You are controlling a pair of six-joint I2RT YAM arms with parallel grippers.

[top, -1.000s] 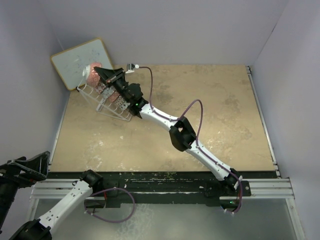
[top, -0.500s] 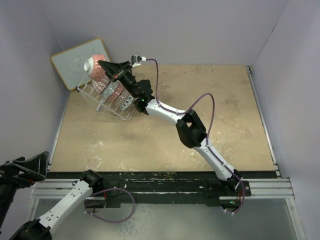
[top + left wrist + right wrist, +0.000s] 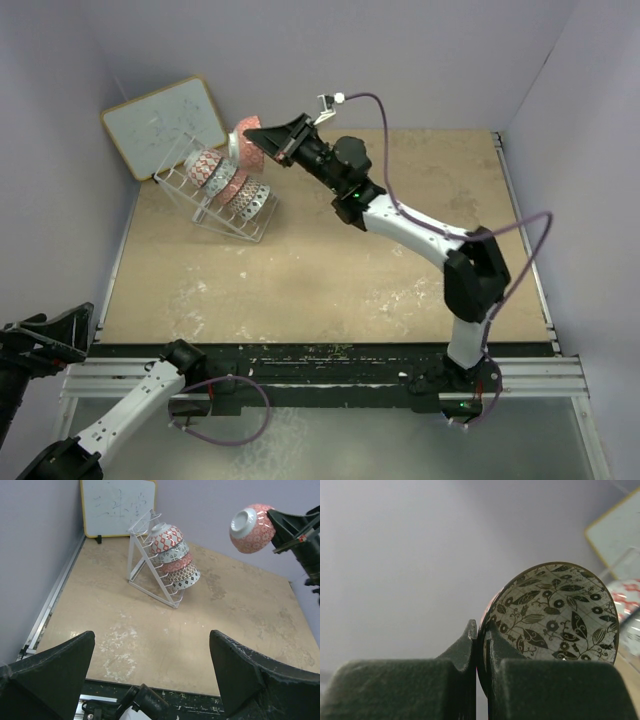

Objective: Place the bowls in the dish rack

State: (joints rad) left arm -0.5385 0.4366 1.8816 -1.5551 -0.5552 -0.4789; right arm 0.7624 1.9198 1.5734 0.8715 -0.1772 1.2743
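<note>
Right jaws were pinched shut on the rim of a red-pink bowl (image 3: 243, 148), one finger inside and one outside. The bowl hung in the air at upper centre of the top view, just right of the dish rack (image 3: 190, 195) and clear of it. Left jaws stood wide apart at lower left with nothing in them, parked off the bench (image 3: 400, 260). The rack sat upper left, in front of the whiteboard (image 3: 165, 120), with a tilted row of bowls (image 3: 172, 557) leaning in it. I counted about five from the left wrist view, but they overlapped, so I wasn't sure. I saw no loose bowls on the bench. I judged the task not yet done. The held bowl had just come from the rack. It still needed lowering onto the bench and releasing.
</note>
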